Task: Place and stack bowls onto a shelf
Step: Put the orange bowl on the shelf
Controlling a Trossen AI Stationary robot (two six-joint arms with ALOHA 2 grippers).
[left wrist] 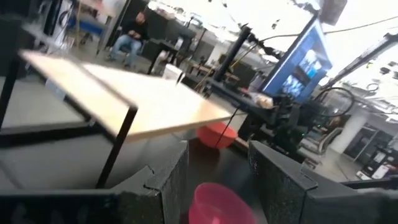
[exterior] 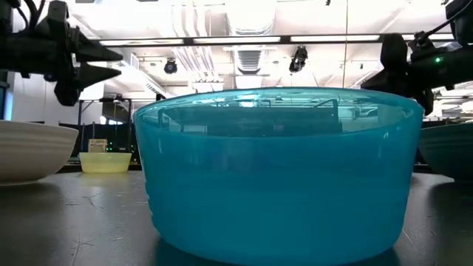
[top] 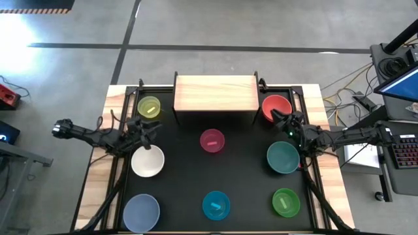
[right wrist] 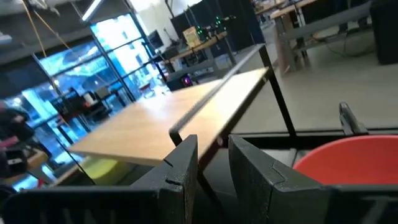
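Bare pale shelf at the counter's far edge, all bowls down on the counter. Right fingers slightly parted over the red bowl. Left fingers parted, empty, between the yellow-green bowl and white bowl.

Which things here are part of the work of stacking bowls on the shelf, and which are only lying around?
Part of the job:
shelf
red bowl
pink bowl
teal bowl
white bowl
yellow-green bowl
bright blue bowl

Only lying around:
keyboard
cables
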